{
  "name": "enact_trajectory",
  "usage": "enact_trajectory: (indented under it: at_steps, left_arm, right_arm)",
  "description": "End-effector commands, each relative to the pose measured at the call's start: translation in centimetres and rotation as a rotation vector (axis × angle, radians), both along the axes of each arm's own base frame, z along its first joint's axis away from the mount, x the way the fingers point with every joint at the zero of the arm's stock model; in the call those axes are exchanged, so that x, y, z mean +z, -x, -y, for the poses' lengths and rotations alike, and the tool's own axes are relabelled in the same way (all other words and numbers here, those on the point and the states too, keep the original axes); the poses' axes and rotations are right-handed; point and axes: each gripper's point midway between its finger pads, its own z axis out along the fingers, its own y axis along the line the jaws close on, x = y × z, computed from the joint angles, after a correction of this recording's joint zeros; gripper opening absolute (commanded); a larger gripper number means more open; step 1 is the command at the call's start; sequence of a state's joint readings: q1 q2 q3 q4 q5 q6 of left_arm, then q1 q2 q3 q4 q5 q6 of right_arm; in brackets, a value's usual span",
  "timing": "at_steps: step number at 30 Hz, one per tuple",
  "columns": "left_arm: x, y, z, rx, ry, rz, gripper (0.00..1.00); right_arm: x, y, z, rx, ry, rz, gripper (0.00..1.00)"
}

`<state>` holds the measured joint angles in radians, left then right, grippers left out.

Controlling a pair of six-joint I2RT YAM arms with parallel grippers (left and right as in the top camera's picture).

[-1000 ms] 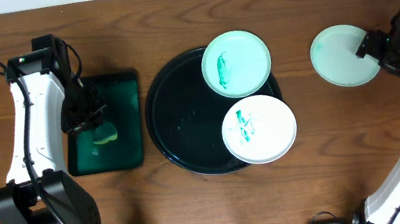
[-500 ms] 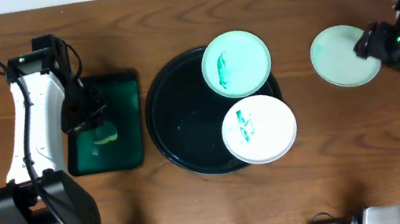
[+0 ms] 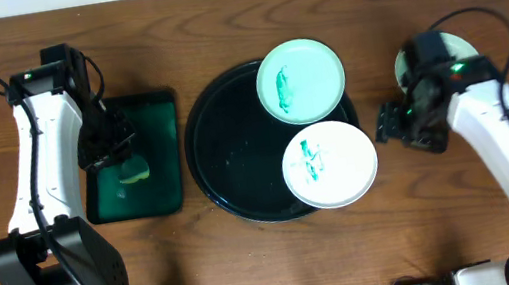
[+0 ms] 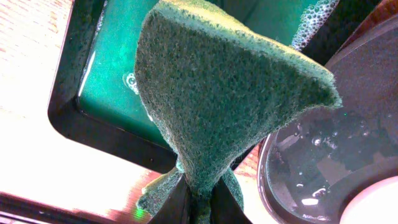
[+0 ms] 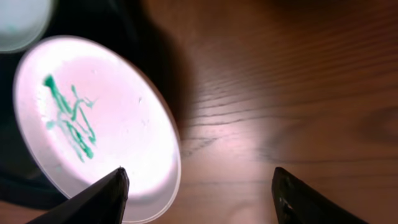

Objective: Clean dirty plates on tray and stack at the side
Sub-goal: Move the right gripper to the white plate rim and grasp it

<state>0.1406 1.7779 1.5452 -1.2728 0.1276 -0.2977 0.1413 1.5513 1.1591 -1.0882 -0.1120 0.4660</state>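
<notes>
Overhead view: brown wood-grain tabletop across the whole frame, pale strip of wall along the top edge.

Far left: left arm reaching over the dark green rectangular tray, with bare wood outside it toward the left edge. Left end effector pressed together on a green sponge, hanging above the tray's wet floor. From the left wrist: scouring sponge pinched at its narrow end between the fingers, foam along the green tray's far wall.

Just right, across a narrow strip of wood: black tray, glossy and wet, its left half bare. Two plates on its right half: upper plate pale aqua with a green smear, overhanging the rim at the top; lower plate white with green scribbles, overhanging the rim at the right.

Further right: right end effector just beside the lower plate's edge, over bare wood. From the right wrist: end effector spread wide, gripping nothing, one finger over the lower plate's rim, the other above wood.

Behind the right arm: third plate flat on the wood, well apart from the black tray, mostly hidden. Open wood along the bottom right.
</notes>
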Motion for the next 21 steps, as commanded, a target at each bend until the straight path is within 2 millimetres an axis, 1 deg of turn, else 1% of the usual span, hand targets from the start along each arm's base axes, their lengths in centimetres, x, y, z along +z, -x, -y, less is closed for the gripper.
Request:
enact_trajectory:
  at_steps: [1,4,6,9,10,11,12,13,16,17,18,20,21]
  left_arm:
    - [-0.2,0.2,-0.2,-0.006,-0.006,-0.011,0.07]
    - [-0.2,0.2,-0.2,-0.006,-0.006,-0.011,0.07]
    - [-0.2,0.2,-0.2,-0.006,-0.006,-0.011,0.07]
    - [-0.2,0.2,-0.2,-0.006,-0.006,-0.011,0.07]
    - [-0.2,0.2,-0.2,-0.006,-0.006,-0.011,0.07]
    - [-0.2,0.2,-0.2,-0.006,-0.006,-0.011,0.07]
    - [-0.2,0.2,-0.2,-0.006,-0.006,-0.011,0.07]
    - [-0.2,0.2,-0.2,-0.006,-0.006,-0.01,0.07]
    - [-0.2,0.2,-0.2,-0.006,-0.006,-0.01,0.07]
    - [-0.2,0.2,-0.2,-0.006,-0.006,-0.01,0.07]
    - [-0.2,0.2,-0.2,-0.006,-0.006,-0.01,0.07]
    - [-0.2,0.2,-0.2,-0.006,-0.006,-0.01,0.07]
    - [-0.2,0.2,-0.2,-0.006,-0.006,-0.01,0.07]
  right_arm:
    - [-2.1,0.9,-1.1,-0.043,0.017,-0.024,0.73]
    - [-3.3,1.3,-1.8,-0.076,0.013,-0.026,0.74]
    - [-4.3,1.8,-2.0,-0.112,0.011,-0.035,0.71]
    - [-5.8,2.5,-2.2,-0.156,0.005,-0.046,0.58]
    - [-6.1,2.7,-2.2,-0.163,0.002,-0.046,0.53]
    - [-6.5,2.8,-2.3,-0.164,-0.007,-0.045,0.45]
    - [-6.7,2.8,-2.3,-0.164,-0.011,-0.043,0.41]
    - [-7.0,2.8,-2.4,-0.165,-0.018,-0.04,0.39]
    - [-7.2,2.7,-2.5,-0.173,-0.022,-0.03,0.39]
    - [-7.2,2.5,-2.5,-0.173,-0.024,-0.024,0.36]
    - [-7.2,2.4,-2.6,-0.173,-0.027,-0.018,0.29]
    - [-7.1,1.9,-2.8,-0.168,-0.034,0.004,0.07]
    - [-7.1,1.7,-2.8,-0.169,-0.037,0.009,0.01]
